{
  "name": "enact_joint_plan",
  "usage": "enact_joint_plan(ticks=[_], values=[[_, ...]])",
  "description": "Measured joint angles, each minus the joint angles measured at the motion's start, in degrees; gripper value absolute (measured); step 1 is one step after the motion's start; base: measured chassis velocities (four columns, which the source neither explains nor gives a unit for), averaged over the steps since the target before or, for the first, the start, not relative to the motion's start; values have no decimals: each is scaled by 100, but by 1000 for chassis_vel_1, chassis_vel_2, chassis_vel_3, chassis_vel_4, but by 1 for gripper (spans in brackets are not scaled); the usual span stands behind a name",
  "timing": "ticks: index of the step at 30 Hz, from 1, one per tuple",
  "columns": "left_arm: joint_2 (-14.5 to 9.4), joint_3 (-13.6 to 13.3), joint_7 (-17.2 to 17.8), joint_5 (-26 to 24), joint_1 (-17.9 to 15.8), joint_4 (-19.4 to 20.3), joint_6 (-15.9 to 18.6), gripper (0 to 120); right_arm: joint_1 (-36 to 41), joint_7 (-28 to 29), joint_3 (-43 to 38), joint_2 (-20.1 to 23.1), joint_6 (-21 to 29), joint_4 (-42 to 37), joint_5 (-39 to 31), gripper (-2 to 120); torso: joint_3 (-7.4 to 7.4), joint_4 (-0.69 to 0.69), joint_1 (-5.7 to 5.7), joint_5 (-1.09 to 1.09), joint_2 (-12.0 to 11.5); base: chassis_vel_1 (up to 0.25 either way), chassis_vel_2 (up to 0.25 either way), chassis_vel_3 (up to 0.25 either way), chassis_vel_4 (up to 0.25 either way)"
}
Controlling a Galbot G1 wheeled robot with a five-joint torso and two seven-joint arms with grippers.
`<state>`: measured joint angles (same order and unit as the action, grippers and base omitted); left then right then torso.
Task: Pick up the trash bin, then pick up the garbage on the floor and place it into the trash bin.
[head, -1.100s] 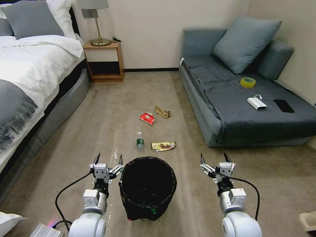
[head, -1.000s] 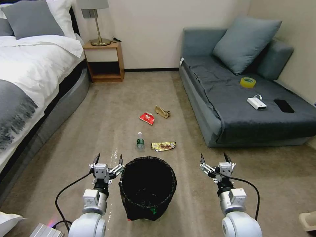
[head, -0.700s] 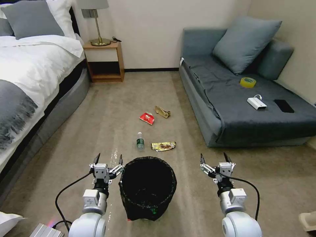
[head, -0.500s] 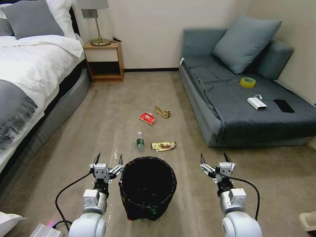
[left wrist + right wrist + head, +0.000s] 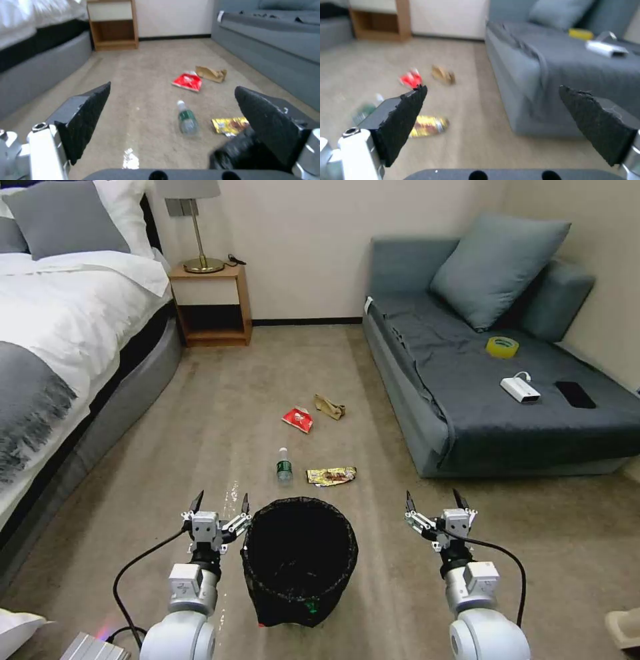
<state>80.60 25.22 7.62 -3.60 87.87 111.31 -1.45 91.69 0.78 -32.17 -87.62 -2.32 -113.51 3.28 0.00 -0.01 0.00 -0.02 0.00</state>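
The black mesh trash bin (image 5: 299,560) stands upright on the carpet between my arms; its rim (image 5: 240,152) edges into the left wrist view. My left gripper (image 5: 219,503) is open just left of the bin's rim. My right gripper (image 5: 434,501) is open to the bin's right, apart from it. Beyond the bin lies the garbage: a clear bottle with green label (image 5: 285,467) (image 5: 187,121), a gold foil wrapper (image 5: 331,475) (image 5: 230,125) (image 5: 428,126), a red-and-white packet (image 5: 298,419) (image 5: 187,81) (image 5: 410,79) and crumpled tan paper (image 5: 329,407) (image 5: 211,73) (image 5: 443,74).
A bed (image 5: 60,333) runs along the left and a grey sofa (image 5: 507,380) along the right, carrying a yellow tape roll (image 5: 502,347), a white power bank (image 5: 520,389) and a black phone (image 5: 575,395). A wooden nightstand (image 5: 210,303) stands at the far wall. Open carpet lies between.
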Motion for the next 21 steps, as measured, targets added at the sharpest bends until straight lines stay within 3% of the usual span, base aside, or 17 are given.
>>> enact_joint_plan(ticks=[2,4,5,7,11,13,15,17,18,20,21], values=[[-129,-146,192,-98,-31,-76,-62,100,343,97,-83,-203,-265,133,379,100,0,0,0,3,0,0,0,0,0],[-137,-139,133,-210,-66,-73,-233,100,569,158,-133,-334,-442,217,624,100,0,2,0,-1,0,0,0,0,0],[-166,-123,89,-318,-79,27,-261,100,705,197,-162,-412,-537,273,766,100,0,-4,0,1,0,0,0,0,0],[-207,-108,82,-383,-60,179,-131,100,759,215,-178,-448,-593,293,841,100,0,0,0,3,1,0,0,0,0],[-445,-66,172,-705,47,811,762,100,786,228,-186,-450,-619,304,878,100,-1,2,0,2,0,0,0,0,0],[-497,-61,191,-805,70,934,942,100,786,228,-187,-450,-619,304,878,100,-1,1,0,2,0,0,0,0,0],[-658,-52,297,-1169,131,1322,1483,100,692,92,-159,-451,-523,94,709,100,-1,-3,0,5,0,0,0,0,0],[-698,-52,332,-1252,137,1386,1604,100,582,-6,-113,-452,-467,-95,594,100,-1,2,0,3,1,0,0,0,0],[-792,-47,441,-1465,140,1465,1865,100,517,-85,-90,-469,-409,-233,487,100,-1,3,0,-3,1,0,0,0,0],[-930,-43,649,-1877,138,1506,2211,100,494,-121,-75,-470,-364,-266,447,100,0,2,0,4,0,0,0,0,0],[-930,-43,649,-1877,138,1506,2211,100,494,-121,-75,-470,-364,-266,447,100,0,2,0,4,0,0,0,0,0]])
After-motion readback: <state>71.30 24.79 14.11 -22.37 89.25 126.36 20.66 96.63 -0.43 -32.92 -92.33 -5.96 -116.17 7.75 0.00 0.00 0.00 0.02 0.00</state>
